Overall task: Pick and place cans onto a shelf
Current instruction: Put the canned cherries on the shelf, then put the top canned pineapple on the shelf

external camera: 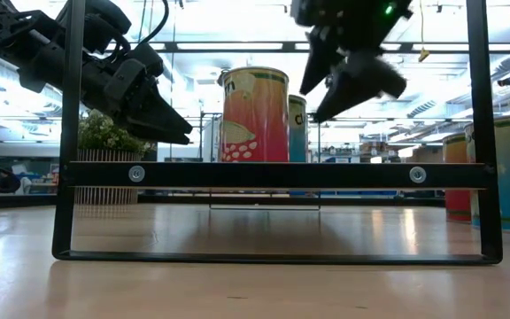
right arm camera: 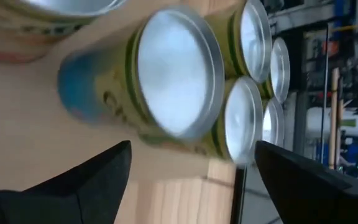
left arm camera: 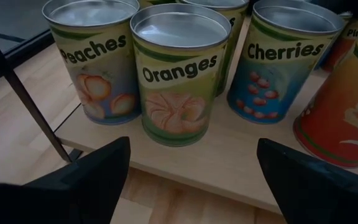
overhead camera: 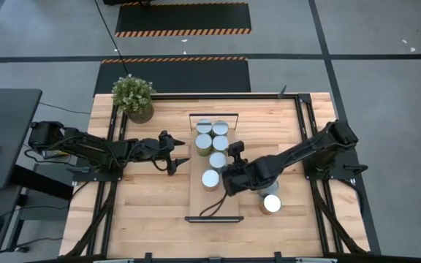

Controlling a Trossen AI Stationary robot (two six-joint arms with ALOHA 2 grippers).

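The shelf [overhead camera: 215, 201] is a light-wood board with dark end frames in the middle of the table. Several cans stand on its far half, among them Peaches [left arm camera: 92, 56], Oranges [left arm camera: 178, 74] and Cherries [left arm camera: 284, 62]. A red-labelled can [overhead camera: 210, 179] stands nearest. My left gripper [overhead camera: 183, 159] is open and empty just left of the shelf, level with the cans, and its fingers point at the Oranges can [overhead camera: 204, 142]. My right gripper [overhead camera: 225, 183] is open and empty above the shelf, beside the red-labelled can, looking down on the silver tops [right arm camera: 173, 74].
A loose can [overhead camera: 271, 204] stands on the table right of the shelf. Another [overhead camera: 269, 188] is partly hidden under my right arm. A potted plant [overhead camera: 134, 97] stands at the far left corner. The shelf's dark end frame [external camera: 282, 175] crosses the low view.
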